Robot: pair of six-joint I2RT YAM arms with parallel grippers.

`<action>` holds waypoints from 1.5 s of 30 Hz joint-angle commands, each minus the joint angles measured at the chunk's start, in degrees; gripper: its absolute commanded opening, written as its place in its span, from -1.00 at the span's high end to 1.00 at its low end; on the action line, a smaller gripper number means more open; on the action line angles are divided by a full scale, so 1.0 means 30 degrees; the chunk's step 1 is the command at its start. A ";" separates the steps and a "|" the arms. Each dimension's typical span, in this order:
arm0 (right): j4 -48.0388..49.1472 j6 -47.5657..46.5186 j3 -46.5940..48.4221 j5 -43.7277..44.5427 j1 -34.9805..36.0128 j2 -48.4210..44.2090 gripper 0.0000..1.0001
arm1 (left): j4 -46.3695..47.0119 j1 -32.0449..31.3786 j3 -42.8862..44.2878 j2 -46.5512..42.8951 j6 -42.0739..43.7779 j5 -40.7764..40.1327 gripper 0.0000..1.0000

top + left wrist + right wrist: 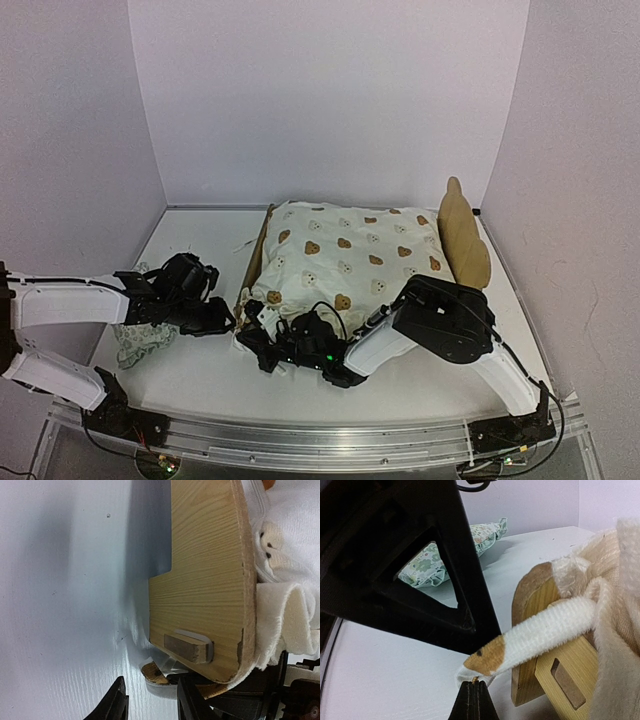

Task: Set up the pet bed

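Top external view, far left: the floral pillow (140, 340) lies parked on the table (200, 385), probably kept out of the way until the bedding is tied. Next along, the left gripper (222, 320) hovers at the footboard (210, 580) corner, jaws spread with nothing between them, likely ready to take a strap. The pet bed (465, 240) sits mid-table, with the bear-print cover (350, 260) draped over it. At its near-left corner the right gripper (474, 700) is pressed together, seemingly nipping the cover's tie (540, 630), though contact is hard to see, so the strap can go round the footboard for fastening
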 commanded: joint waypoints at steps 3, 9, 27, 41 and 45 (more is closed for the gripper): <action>0.0349 -0.0184 0.0727 -0.0012 -0.0371 0.0282 1.00 | 0.0092 0.0031 0.0733 0.0541 -0.0490 0.0150 0.30; 0.0353 -0.0067 0.0790 -0.0569 -0.0379 0.0306 1.00 | 0.0801 0.0031 0.0589 0.1157 -0.0787 0.0150 0.32; 0.0349 0.0169 0.0922 -0.0858 -0.0378 0.0415 1.00 | 0.2117 0.0031 0.0324 0.2055 -0.1474 -0.0691 0.67; 0.0348 0.0738 0.0157 -0.0534 -0.0362 -0.0305 0.87 | 0.2147 0.0002 -0.0050 0.1496 -0.1562 -0.0811 1.00; -0.0317 0.1511 -0.1331 -0.0393 -0.0365 -0.1842 0.62 | 0.2109 -0.0006 -0.0179 0.1135 -0.1608 -0.0969 1.00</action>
